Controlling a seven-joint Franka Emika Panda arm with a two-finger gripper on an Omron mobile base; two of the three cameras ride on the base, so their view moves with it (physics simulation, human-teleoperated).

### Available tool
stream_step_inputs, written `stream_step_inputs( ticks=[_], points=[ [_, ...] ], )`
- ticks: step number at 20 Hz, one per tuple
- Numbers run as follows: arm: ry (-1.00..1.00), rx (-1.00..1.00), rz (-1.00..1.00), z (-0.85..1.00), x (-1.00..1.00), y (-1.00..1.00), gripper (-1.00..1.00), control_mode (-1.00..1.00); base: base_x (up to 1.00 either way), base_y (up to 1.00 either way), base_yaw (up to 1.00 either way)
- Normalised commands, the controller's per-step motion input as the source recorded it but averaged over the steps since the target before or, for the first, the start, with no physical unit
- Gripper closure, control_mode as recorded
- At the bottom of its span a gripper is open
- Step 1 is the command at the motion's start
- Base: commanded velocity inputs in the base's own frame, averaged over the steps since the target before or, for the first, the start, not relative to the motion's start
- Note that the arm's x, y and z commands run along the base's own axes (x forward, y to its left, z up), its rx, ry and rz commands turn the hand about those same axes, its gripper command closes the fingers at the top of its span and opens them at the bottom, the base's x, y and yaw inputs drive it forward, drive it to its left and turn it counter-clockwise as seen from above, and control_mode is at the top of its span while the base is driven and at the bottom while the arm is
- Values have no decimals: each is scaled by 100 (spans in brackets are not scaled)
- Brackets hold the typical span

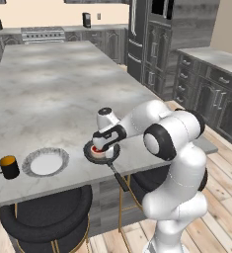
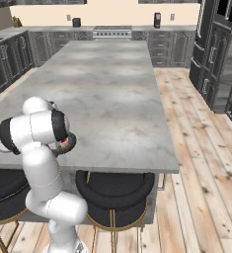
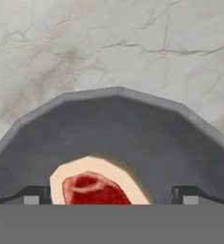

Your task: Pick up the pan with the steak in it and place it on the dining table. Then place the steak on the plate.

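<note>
arm (image 1: 179, 163): glossy white rounded links | joints: dark bands | hand (image 1: 103, 148): white, dark fingertips

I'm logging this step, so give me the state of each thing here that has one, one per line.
Pan: resting on the table near its front edge, handle sticking out past the edge.
Steak: lying in the pan, not gripped.
Plate: on the table left of the pan, nothing on it.
Mug: upright, left of the plate.
Hand: open, low over the steak, fingers either side.

Even bright rendered light, soft shadows (coarse, slightly pixelated).
</note>
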Motion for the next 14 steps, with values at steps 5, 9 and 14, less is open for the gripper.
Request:
stream_step_inputs(
  ticks=[5, 9, 14],
  points=[
    [1, -1, -1, -5, 13, 8, -100, -100, 0, 0, 0],
    [3, -2, -4, -21, 20, 16, -100, -100, 0, 0, 0],
    [13, -8, -1, -44, -3, 5, -100, -100, 0, 0, 0]
  ],
)
